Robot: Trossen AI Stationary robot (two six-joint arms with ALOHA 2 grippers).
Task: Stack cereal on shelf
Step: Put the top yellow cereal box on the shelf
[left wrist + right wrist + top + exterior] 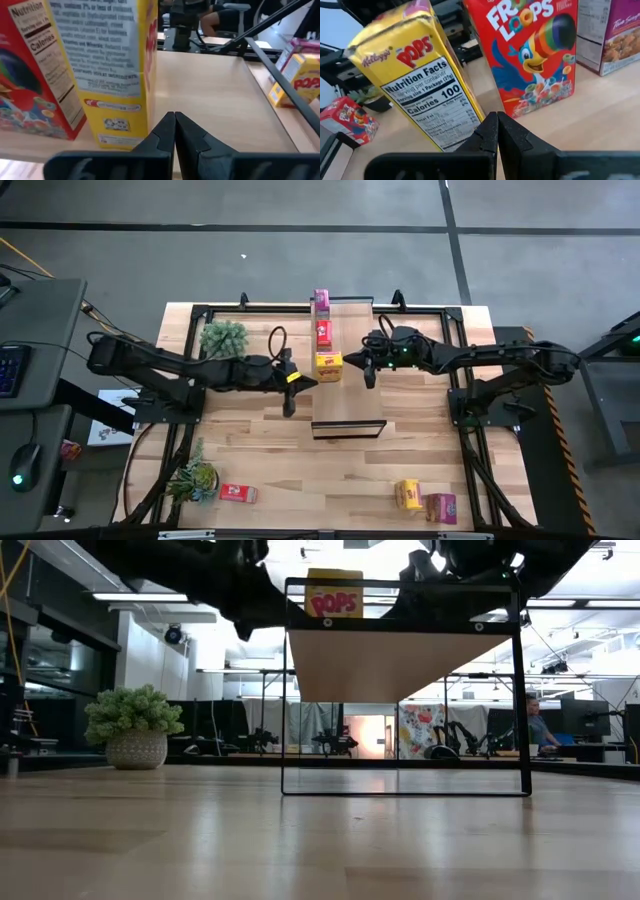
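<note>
The shelf (pixel 355 395) is a light-wood plank raised on a black frame (pixel 405 790). Three cereal boxes stand in a row along its left side: magenta (pixel 320 301) farthest, red (pixel 323 331) in the middle, yellow (pixel 328 365) nearest. My left gripper (pixel 303 379) is shut just left of the yellow box (pixel 117 65), with no shelf showing between them in the high view. My right gripper (pixel 367 372) is shut to the right of the yellow box (pixel 415 80), facing its side panel, with its fingertips right at the box's side in the high view. Both are empty.
Three more boxes lie on the tabletop near its front edge: red (pixel 238 493) at the left, yellow (pixel 408 495) and magenta (pixel 440 507) at the right. Potted plants stand at the far left (pixel 222 337) and near left (pixel 195 478). The shelf's right half is bare.
</note>
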